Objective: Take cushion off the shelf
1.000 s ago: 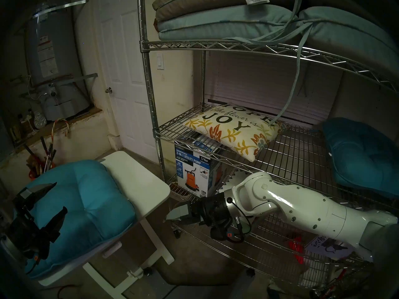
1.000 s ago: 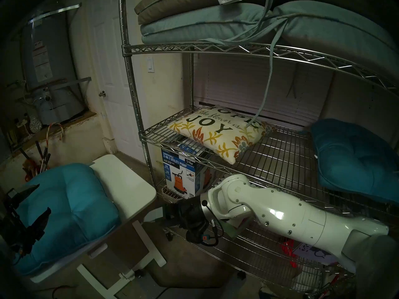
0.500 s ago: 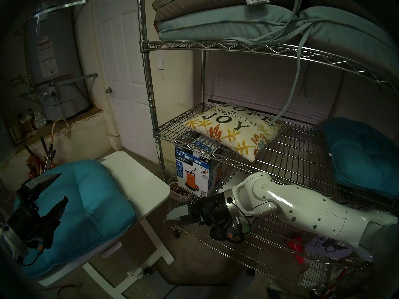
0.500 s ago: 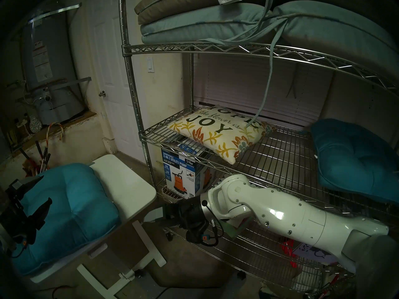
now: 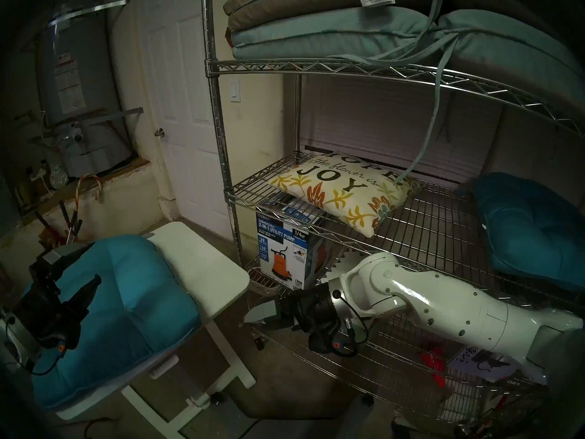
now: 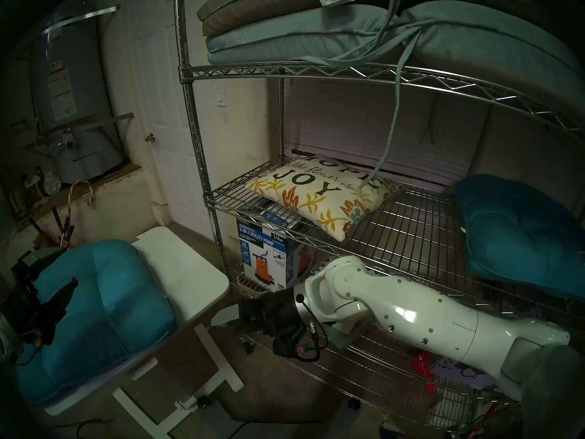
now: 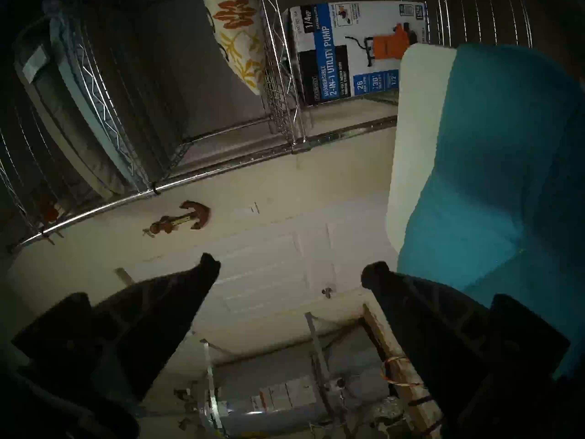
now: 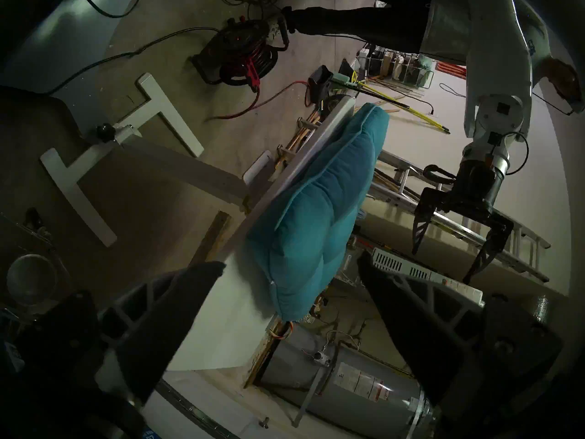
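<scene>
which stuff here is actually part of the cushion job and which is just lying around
Job:
- cream HOPE/JOY cushion
- wire shelf
- left gripper, open
- right gripper, open

Lying about:
- teal seat cushions
- white table
- pump box
- water heater

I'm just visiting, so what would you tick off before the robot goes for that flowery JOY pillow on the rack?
1. Cushion in plain view, lying flat on the shelf: ok.
2. Left gripper open and empty, over the teal cushion on the white table: ok.
3. Right gripper open and empty, below the cushion's tier: ok.
4. Nothing resting on the cushion: not ok; a hanging tie strap from the pads above ends at its far edge.
5. Room overhead to lift it: ok.
6. Whether the strap actually touches it: cannot tell.
</scene>
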You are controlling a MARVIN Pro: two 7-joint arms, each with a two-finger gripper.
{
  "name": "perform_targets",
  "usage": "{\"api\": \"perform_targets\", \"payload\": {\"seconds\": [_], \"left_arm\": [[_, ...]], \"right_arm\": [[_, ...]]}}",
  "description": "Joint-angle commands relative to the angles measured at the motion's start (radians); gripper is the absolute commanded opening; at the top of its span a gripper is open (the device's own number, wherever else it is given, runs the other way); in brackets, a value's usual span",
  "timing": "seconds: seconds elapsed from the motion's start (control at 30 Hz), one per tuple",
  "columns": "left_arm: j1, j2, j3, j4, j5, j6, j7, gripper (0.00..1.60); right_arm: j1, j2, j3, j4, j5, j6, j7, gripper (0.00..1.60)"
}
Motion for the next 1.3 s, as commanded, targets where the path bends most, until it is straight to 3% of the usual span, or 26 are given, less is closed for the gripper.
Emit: {"api": "perform_targets", "payload": {"seconds": [0.0, 0.1, 0.13, 0.23, 0.3, 0.33, 0.37, 0.4, 0.8, 0.9, 0.93, 1.27], "left_arm": [[-0.113, 0.113, 0.067, -0.033, 0.018, 0.084, -0.019, 1.60], [-0.137, 0.134, 0.112, -0.037, 0.035, 0.123, -0.029, 1.60], [-0.190, 0.184, 0.166, -0.015, 0.054, 0.161, -0.056, 1.60], [-0.215, 0.207, 0.199, -0.007, 0.066, 0.183, -0.069, 1.60], [-0.291, 0.278, 0.252, 0.041, 0.078, 0.202, -0.105, 1.60], [-0.291, 0.278, 0.252, 0.041, 0.078, 0.202, -0.105, 1.60], [-0.252, 0.240, 0.260, 0.017, 0.088, 0.221, -0.090, 1.60], [-0.284, 0.272, 0.283, 0.042, 0.089, 0.227, -0.108, 1.60], [-0.401, 0.383, 0.461, 0.108, 0.122, 0.335, -0.160, 1.60], [-0.487, 0.434, 0.530, 0.162, 0.133, 0.345, -0.191, 1.60], [-0.450, 0.432, 0.533, 0.143, 0.139, 0.365, -0.173, 1.60], [-0.576, 0.537, 0.699, 0.220, 0.153, 0.439, -0.192, 1.60]], "right_arm": [[0.003, -0.001, 0.002, -0.007, 0.001, -0.001, -0.002, 1.60], [0.003, -0.002, 0.002, -0.007, 0.001, -0.001, -0.002, 1.60], [0.003, -0.002, 0.002, -0.007, 0.001, -0.001, -0.002, 1.60], [0.003, -0.002, 0.002, -0.007, 0.001, -0.001, -0.002, 1.60], [0.003, -0.002, 0.002, -0.007, 0.001, -0.001, -0.002, 1.60], [0.003, -0.002, 0.002, -0.007, 0.001, -0.001, -0.002, 1.60], [0.003, -0.002, 0.002, -0.007, 0.001, -0.001, -0.002, 1.60], [0.003, -0.002, 0.002, -0.007, 0.001, -0.001, -0.002, 1.60], [0.003, -0.001, 0.002, -0.007, 0.001, -0.001, -0.002, 1.60], [0.003, -0.001, 0.002, -0.007, 0.001, -0.001, -0.002, 1.60], [0.003, -0.001, 0.002, -0.007, 0.001, -0.001, -0.002, 1.60], [0.003, -0.001, 0.002, -0.008, 0.001, -0.002, -0.002, 1.60]]}}
